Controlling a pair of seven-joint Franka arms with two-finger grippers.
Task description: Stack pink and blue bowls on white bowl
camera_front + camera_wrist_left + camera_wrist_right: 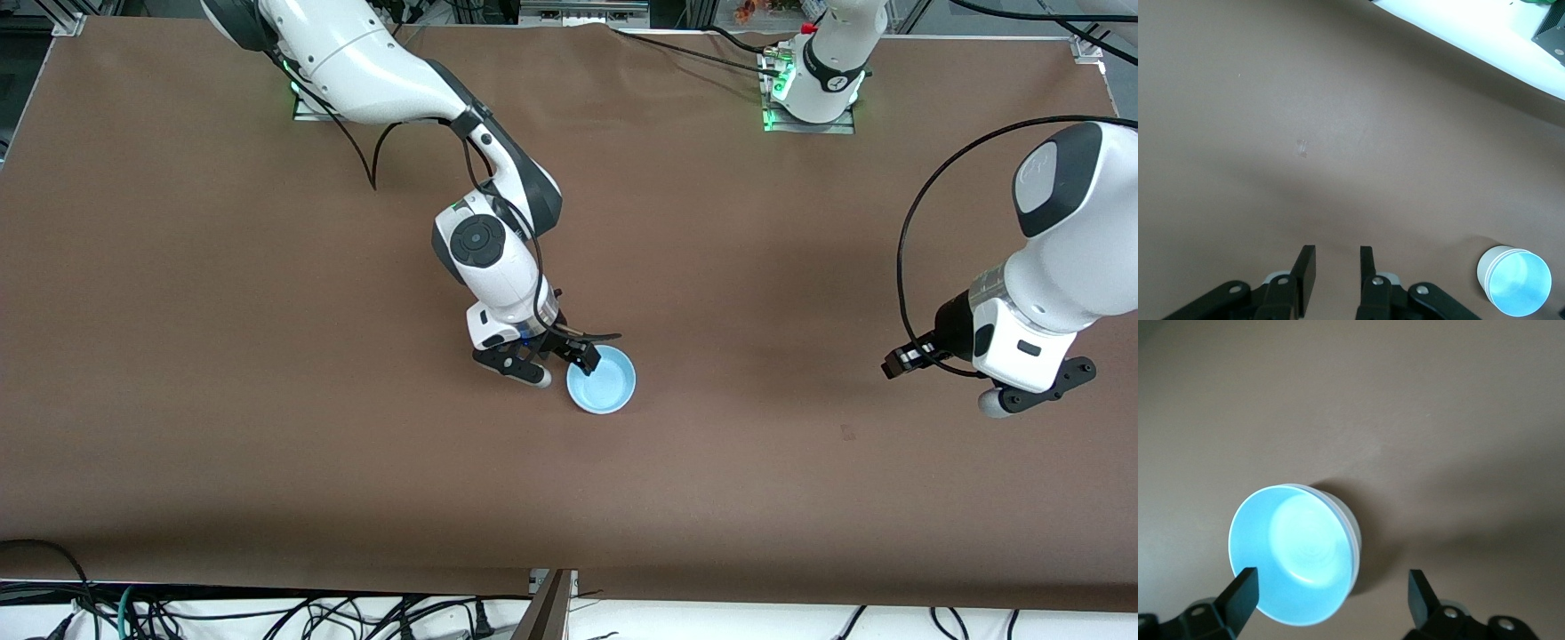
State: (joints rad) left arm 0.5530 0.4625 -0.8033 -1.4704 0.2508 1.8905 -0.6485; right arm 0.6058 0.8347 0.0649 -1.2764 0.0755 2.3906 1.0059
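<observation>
The light blue bowl sits at the middle of the table, nested on top of other bowls. In the left wrist view the blue bowl has a white wall with stacked rims under it. No pink shows, so the pink bowl is hidden. In the right wrist view the blue bowl lies partly between the fingers, with a pale rim below it. My right gripper is open, low over the stack's edge and holds nothing. My left gripper is open and empty, waiting over bare table at the left arm's end.
The brown table cover stretches bare around the stack. A small pale mark lies on it under the left gripper. Cables hang below the table edge nearest the front camera.
</observation>
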